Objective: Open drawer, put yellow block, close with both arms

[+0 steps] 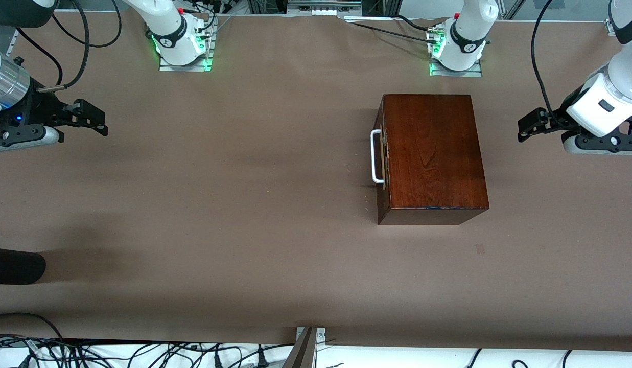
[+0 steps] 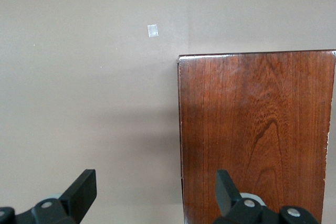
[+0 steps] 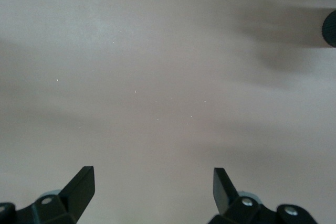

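Observation:
The glossy mahogany box (image 1: 433,153) stands toward the left arm's end of the table. Its drawer (image 1: 382,176) is pushed in flush, and the white U-shaped handle (image 1: 375,156) faces the right arm's end. The yellow block is out of view. My left gripper (image 1: 523,131) hovers open beside the box, on the side away from the handle. In the left wrist view the box (image 2: 257,135) lies under one finger of the left gripper (image 2: 156,192). My right gripper (image 1: 103,123) hangs open over bare table at the right arm's end; in its wrist view the right gripper (image 3: 154,190) holds nothing.
A black rounded object (image 1: 14,266) pokes in from the table edge at the right arm's end, nearer the front camera, and shows as a black object (image 3: 329,27) in the right wrist view. A small pale mark (image 1: 480,249) lies on the brown table cover (image 1: 244,204).

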Robot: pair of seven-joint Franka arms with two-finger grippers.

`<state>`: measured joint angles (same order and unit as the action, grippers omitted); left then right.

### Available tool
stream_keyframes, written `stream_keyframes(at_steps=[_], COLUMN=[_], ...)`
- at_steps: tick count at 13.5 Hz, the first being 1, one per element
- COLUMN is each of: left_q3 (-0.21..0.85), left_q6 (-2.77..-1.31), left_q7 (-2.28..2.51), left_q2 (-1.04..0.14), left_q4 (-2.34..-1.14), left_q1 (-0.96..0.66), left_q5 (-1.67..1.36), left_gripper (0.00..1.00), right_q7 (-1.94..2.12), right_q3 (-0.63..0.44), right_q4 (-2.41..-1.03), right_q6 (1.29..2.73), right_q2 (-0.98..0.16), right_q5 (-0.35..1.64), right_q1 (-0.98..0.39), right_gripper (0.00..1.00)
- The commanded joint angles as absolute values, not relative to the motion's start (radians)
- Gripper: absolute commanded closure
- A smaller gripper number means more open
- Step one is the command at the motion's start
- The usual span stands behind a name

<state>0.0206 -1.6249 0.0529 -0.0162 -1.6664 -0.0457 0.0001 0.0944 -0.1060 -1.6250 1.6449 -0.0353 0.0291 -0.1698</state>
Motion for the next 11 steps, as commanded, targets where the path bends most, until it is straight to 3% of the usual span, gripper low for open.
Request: stream_keyframes(at_steps=[1, 11], left_q3=[0.032, 0.041], left_q6=[-1.648, -1.647], left_q7=[0.063, 0.063], left_q2=[-0.008, -0.011], left_q4=[-1.674, -1.667], left_q1=[-0.041, -0.055], left_q5=[0.011, 0.009], left_gripper=[0.00, 0.00], right_q7=[0.089, 0.089], right_q3=[-0.097, -0.097], right_q4=[-1.605, -1.605], right_q6=[1.628, 1.628], right_q2=[-0.041, -0.041], right_q5=[0.034, 0.034], right_q1=[-0.156, -0.156], right_gripper=[0.00, 0.00])
